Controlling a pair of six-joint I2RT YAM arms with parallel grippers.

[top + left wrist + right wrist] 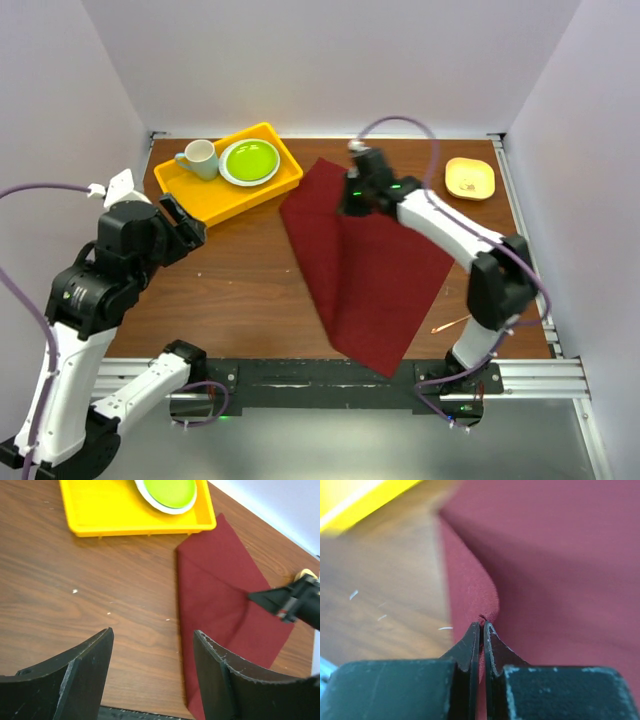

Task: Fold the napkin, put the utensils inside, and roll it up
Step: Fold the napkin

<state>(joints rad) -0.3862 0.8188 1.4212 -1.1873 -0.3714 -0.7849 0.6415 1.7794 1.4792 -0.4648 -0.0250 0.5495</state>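
The dark red napkin [370,270] lies on the wooden table, partly folded over itself, its near corner at the front edge. It also shows in the left wrist view [220,595]. My right gripper [352,203] is shut on a corner of the napkin [480,600] and holds it lifted over the cloth's upper middle. My left gripper [185,222] is open and empty, above the bare table left of the napkin; its fingers [87,670] frame the wood. The copper fork [450,323] lies on the table at the napkin's right edge, partly hidden by the right arm.
A yellow tray [265,192] at the back left holds a green plate [250,160] and a pale green mug [200,158]. A small yellow dish [470,178] sits at the back right. White walls enclose the table on three sides.
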